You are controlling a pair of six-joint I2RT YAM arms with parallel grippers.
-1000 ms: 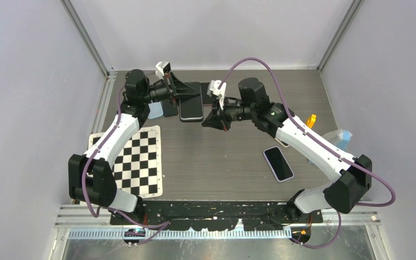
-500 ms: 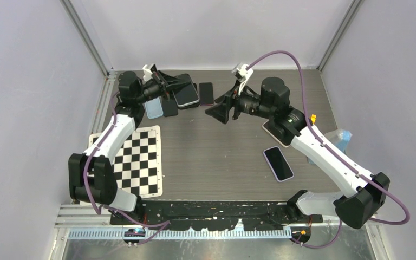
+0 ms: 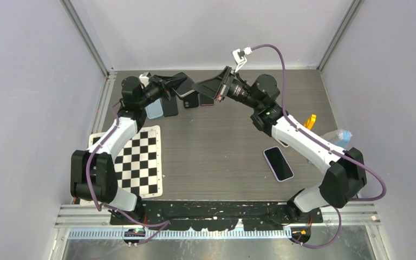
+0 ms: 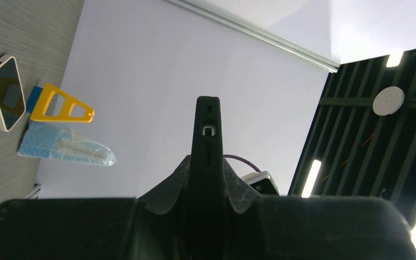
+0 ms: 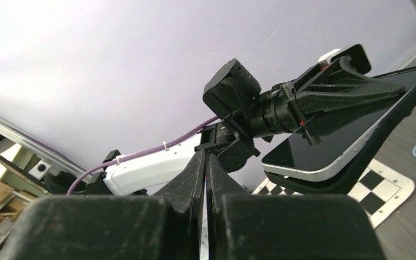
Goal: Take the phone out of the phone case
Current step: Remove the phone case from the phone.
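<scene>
A phone (image 5: 340, 131) with a silver rim lies in a black phone case (image 5: 375, 145); at its near end the rim stands a little proud of the case. My left gripper (image 3: 174, 83) is shut on phone and case, holding them in the air at the far left. From the left wrist, the case (image 4: 208, 138) shows edge-on between the fingers (image 4: 238, 181). My right gripper (image 3: 196, 89) points left just beside the held phone (image 3: 182, 86), shut with nothing between its fingertips (image 5: 199, 162).
Below the held phone, a dark phone (image 3: 206, 97), black items (image 3: 169, 106) and a light blue case (image 3: 154, 110) lie on the table. A pale-cased phone (image 3: 278, 163), a yellow tool (image 3: 310, 120) and a blue packet (image 3: 340, 138) lie at the right. A checkerboard (image 3: 135, 160) covers the near left.
The left gripper has drawn the cased phone back to the far left and tilted it. The right gripper has swung up and leftwards to the phone, opening briefly and shutting again.
</scene>
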